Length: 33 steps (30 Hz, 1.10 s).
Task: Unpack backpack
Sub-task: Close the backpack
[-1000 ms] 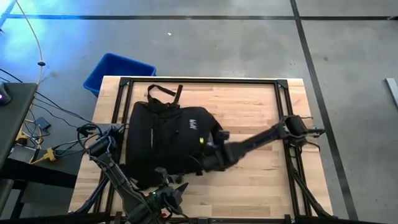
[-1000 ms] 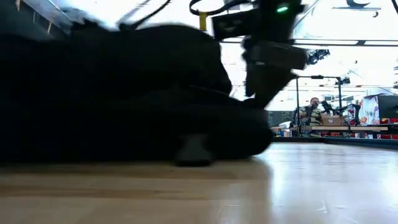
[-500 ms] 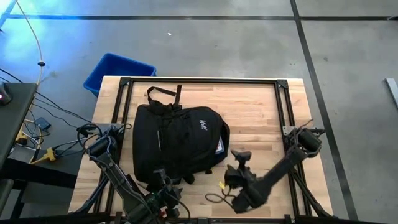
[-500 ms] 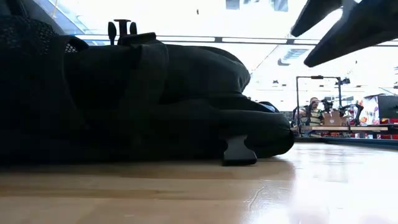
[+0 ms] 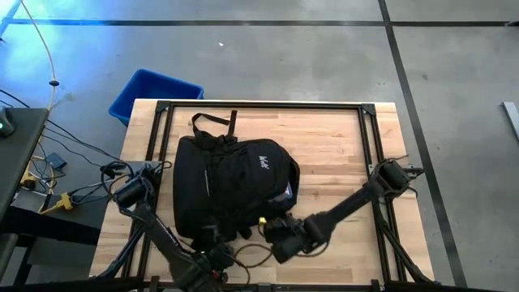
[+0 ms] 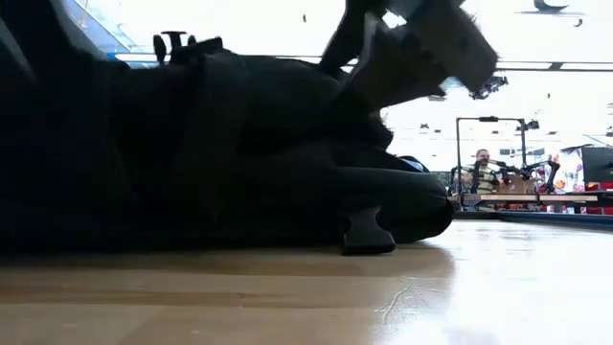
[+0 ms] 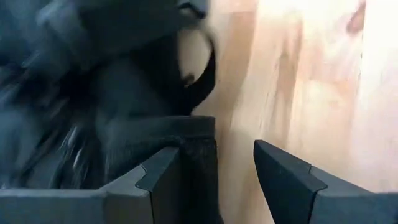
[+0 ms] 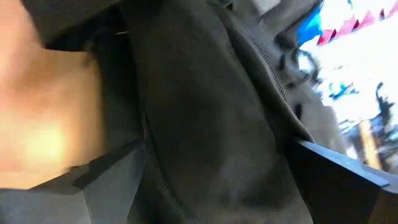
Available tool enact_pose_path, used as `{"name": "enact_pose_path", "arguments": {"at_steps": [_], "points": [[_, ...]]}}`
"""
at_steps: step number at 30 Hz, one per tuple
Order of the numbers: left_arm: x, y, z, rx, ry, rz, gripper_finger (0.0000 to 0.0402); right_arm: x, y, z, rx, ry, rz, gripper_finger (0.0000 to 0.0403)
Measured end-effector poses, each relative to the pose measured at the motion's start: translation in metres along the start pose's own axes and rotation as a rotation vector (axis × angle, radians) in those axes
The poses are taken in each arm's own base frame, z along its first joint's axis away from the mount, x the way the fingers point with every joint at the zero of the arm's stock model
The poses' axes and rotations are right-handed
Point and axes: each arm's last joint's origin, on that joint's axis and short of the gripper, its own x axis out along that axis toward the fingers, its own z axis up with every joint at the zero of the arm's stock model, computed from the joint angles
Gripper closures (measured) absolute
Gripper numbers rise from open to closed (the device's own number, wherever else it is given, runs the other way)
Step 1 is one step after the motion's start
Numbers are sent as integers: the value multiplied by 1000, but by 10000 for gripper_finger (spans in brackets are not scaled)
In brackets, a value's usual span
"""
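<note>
Early stage: backpack [image 5: 231,191] lying centre-frame, nothing unpacked visible. Right gripper [image 5: 276,235] spread wide against its lower edge; left gripper [image 7: 214,180] parted, empty.

The whole tabletop [image 5: 340,146] is seen from straight above. A level view is taken across it from surface height, close to the backpack [image 6: 220,153], which both views share. Each wrist view is pressed close against the backpack's black fabric.
</note>
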Motion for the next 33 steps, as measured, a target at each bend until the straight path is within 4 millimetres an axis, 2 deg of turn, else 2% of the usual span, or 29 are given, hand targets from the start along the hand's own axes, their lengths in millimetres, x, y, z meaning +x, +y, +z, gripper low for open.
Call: {"name": "enact_pose_path", "arguments": {"at_steps": [3,7,10,12,14,16,18,21,25,30,33], "points": [[21,0,-2,114,-3,-3,225,12,-13,-1,35,44,49,34],[49,17,-7,88,87,74,225,20,-15,-2,189,85,225,35],[60,28,-11,30,147,137,231,10,-6,-2,216,84,264,46],[61,34,-13,30,181,179,252,-4,5,-1,172,48,241,58],[60,37,-14,44,190,209,298,-19,16,1,122,-4,184,72],[55,36,-16,56,175,234,361,-30,25,2,98,-42,124,86],[48,32,-16,68,122,244,388,-35,33,2,99,-64,100,97],[34,25,-12,79,10,255,394,-29,42,-3,100,-88,95,115],[17,15,-11,84,-110,257,399,-6,52,-15,106,-158,113,143],[7,9,-14,83,-174,258,401,25,38,-25,148,-128,60,182],[5,8,-15,79,-184,258,401,31,30,-28,111,-78,48,206]]}}
